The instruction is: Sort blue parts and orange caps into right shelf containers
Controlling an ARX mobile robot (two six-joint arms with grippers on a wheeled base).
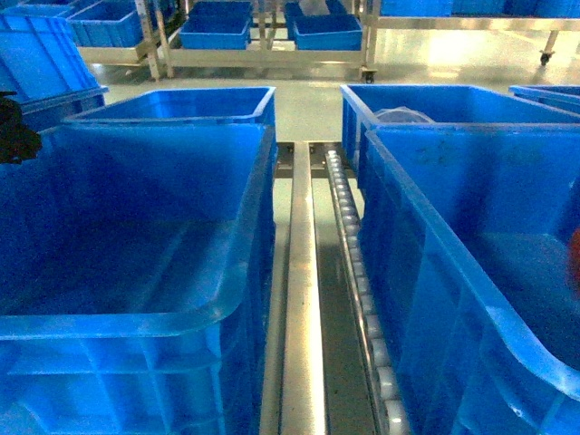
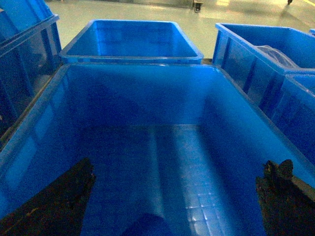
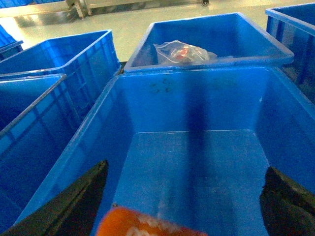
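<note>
Releasing an orange cap over an unlabelled bin.

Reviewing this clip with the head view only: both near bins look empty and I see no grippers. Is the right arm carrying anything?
Observer: The right wrist view shows an orange cap at the frame's bottom edge, between the right gripper's fingers, over the near right bin. It is being released.
Operator: And the left?
Observer: A rounded blue piece sits low between the left gripper's fingers, over the near left bin. It is too cropped to name.
Operator: What is the pale thing in the far right bin?
Observer: A clear plastic bag with something red-orange inside.
</note>
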